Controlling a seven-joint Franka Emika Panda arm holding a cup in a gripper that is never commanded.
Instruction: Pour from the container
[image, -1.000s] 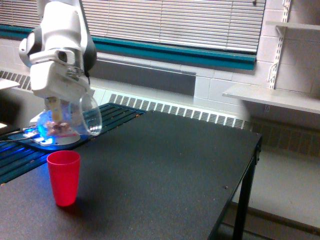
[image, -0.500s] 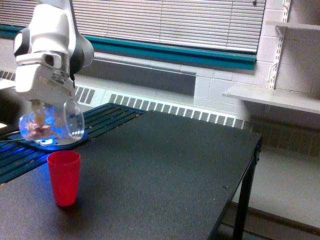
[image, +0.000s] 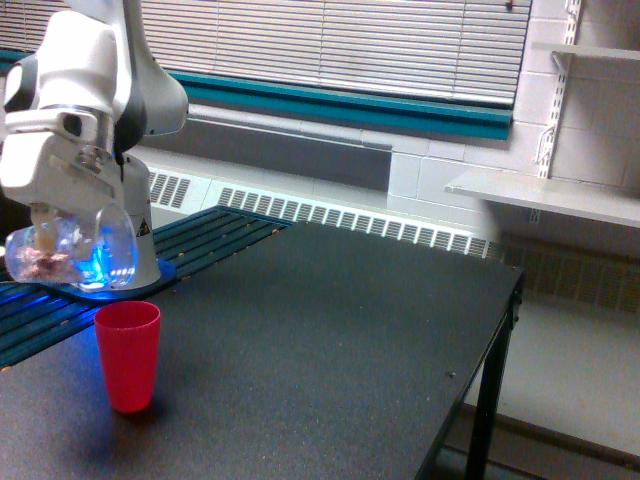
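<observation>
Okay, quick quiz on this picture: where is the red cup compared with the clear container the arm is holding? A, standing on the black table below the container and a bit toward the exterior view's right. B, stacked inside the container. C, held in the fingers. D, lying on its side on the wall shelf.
A: the red cup stands upright on the black table, while the clear container hangs tilted above it, nearer the view's left.

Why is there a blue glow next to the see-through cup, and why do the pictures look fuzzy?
In the exterior view, a bright blue light shines through the clear container held by the gripper, and it tints the dark table nearby; where it comes from cannot be told. The whole exterior view is soft and grainy, so the pinkish bits inside blur together. The red cup casts a faint shadow.
</observation>
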